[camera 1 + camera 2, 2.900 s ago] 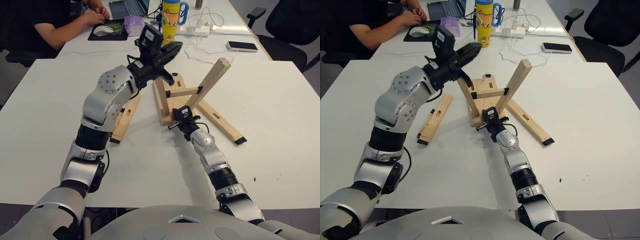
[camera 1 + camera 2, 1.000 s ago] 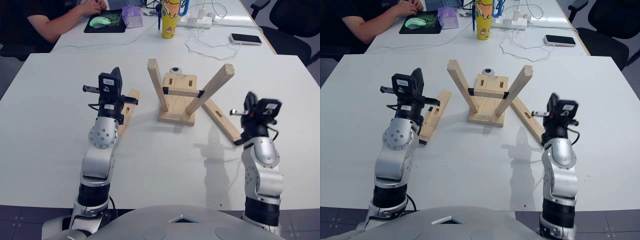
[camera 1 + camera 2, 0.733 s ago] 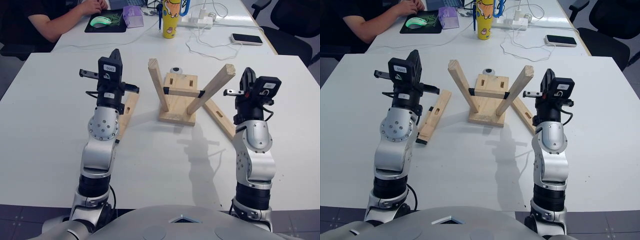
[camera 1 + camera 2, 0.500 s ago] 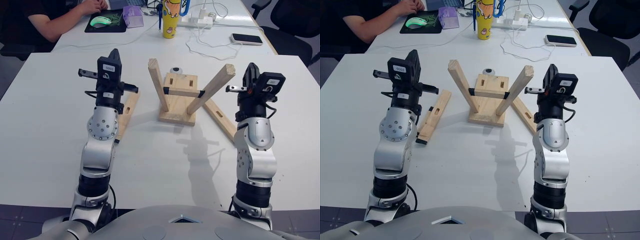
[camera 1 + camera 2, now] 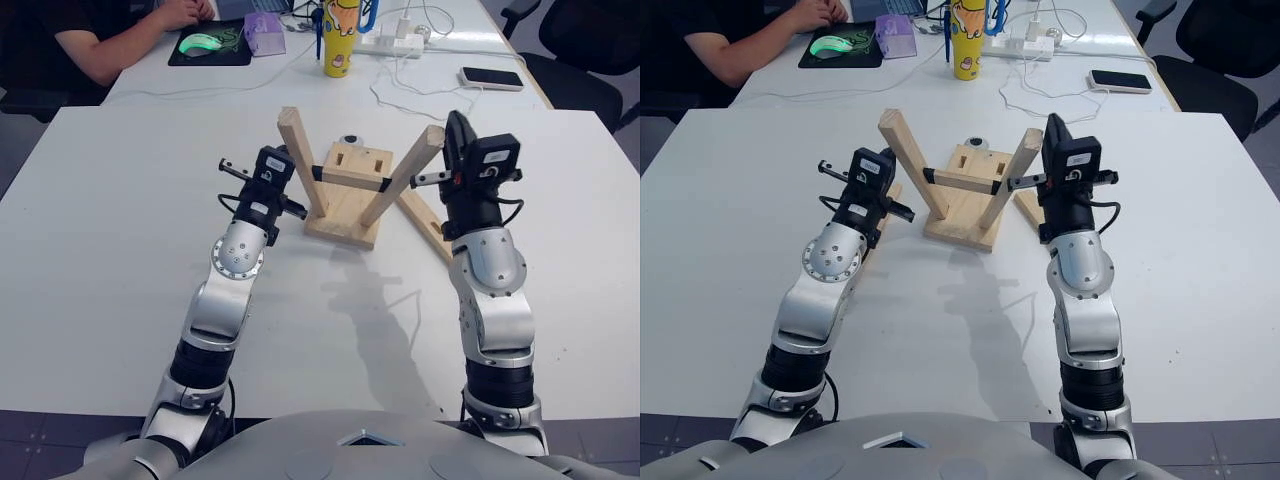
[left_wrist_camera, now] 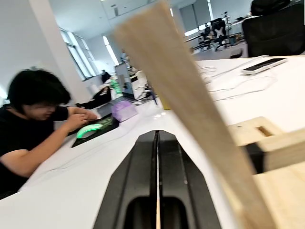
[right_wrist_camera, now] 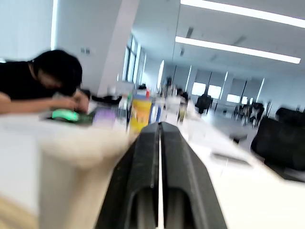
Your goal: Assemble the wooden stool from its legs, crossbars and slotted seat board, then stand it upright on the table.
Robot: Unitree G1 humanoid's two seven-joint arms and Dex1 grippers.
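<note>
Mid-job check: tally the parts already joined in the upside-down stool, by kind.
Seat board: 1
Legs standing in it: 2
Crossbar between them: 1
Total: 4

Bright, even overhead light washes the white rectangular bench [image 5: 110, 210] without glare. Soft grey shadows of the arms lie on it toward its near edge, and a smaller one hugs the pale wooden stool frame [image 5: 345, 215]. White ceiling strip lights [image 7: 238, 47] burn as bars in the right wrist view, where everything beyond the black right tool [image 7: 160, 126] is smeared. In the left wrist view the slanted pale wooden leg [image 6: 190, 109] beside the black left tool [image 6: 157, 136] is soft, and the tall windows [image 6: 78, 57] glare.
</note>
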